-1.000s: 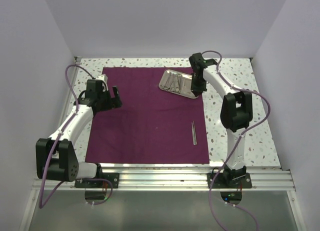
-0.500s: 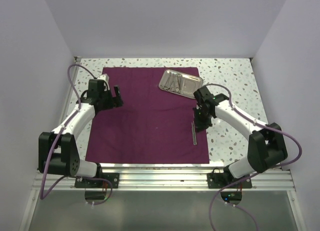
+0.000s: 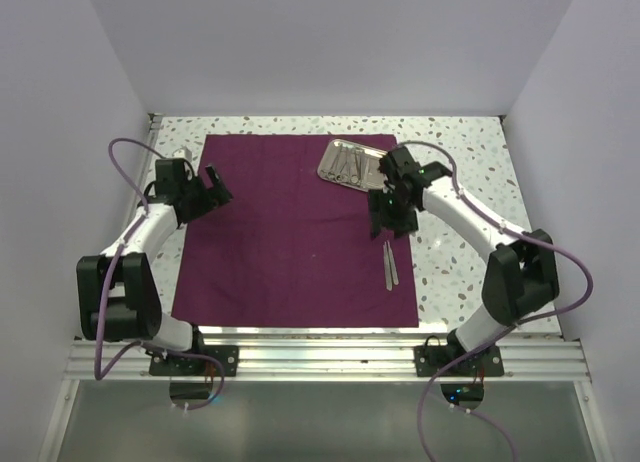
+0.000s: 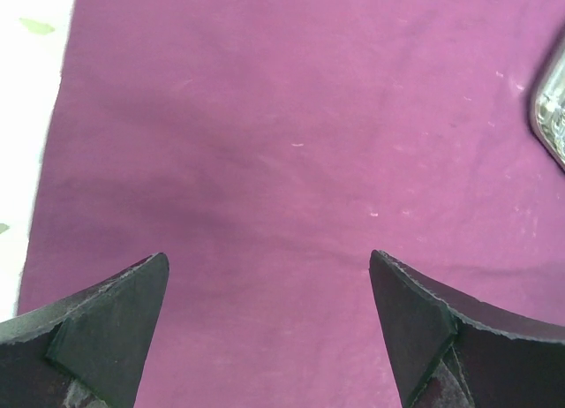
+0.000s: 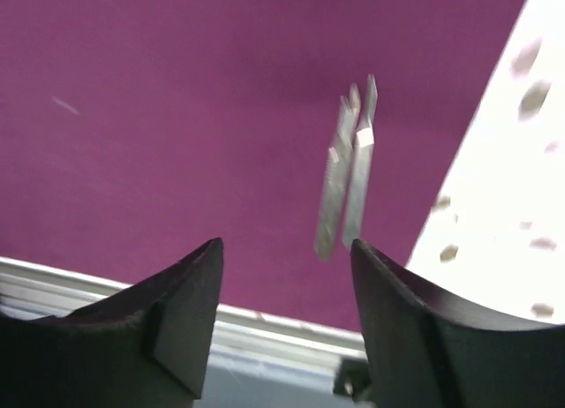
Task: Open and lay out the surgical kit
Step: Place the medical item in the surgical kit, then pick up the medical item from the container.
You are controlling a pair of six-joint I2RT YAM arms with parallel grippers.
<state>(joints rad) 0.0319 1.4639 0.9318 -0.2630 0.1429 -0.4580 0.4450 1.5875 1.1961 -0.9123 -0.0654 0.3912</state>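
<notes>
My right gripper (image 5: 285, 245) hangs low over the lower right part of the cloth wrap (image 3: 290, 222). Its jaws are apart and nothing is between them. Just beyond its fingertips lie two scalpel handles, slim silver strips side by side, flat on the cloth near its right edge. The wrist view is blurred.

My left gripper (image 4: 267, 258) is spread wide and empty over the upper left of the cloth. Only bare fabric shows between its fingers.

The cloth lies open and flat across the middle of the speckled table (image 3: 450, 252). The steel tray (image 3: 368, 170) sits on its upper right corner, partly under my right arm. There are ring-handled instruments (image 3: 346, 162) in it, too small for me to say whether they are scissors or forceps.

I expect all this steel to be light, stiff and slick. The scalpel handles lie so low on soft fabric that closing on them could pinch the cloth too. I would take them across the middle, fingers square to their length. The ring-handled pieces I would grip on the shanks near the pivot, since the polished tray could slide if nudged.
</notes>
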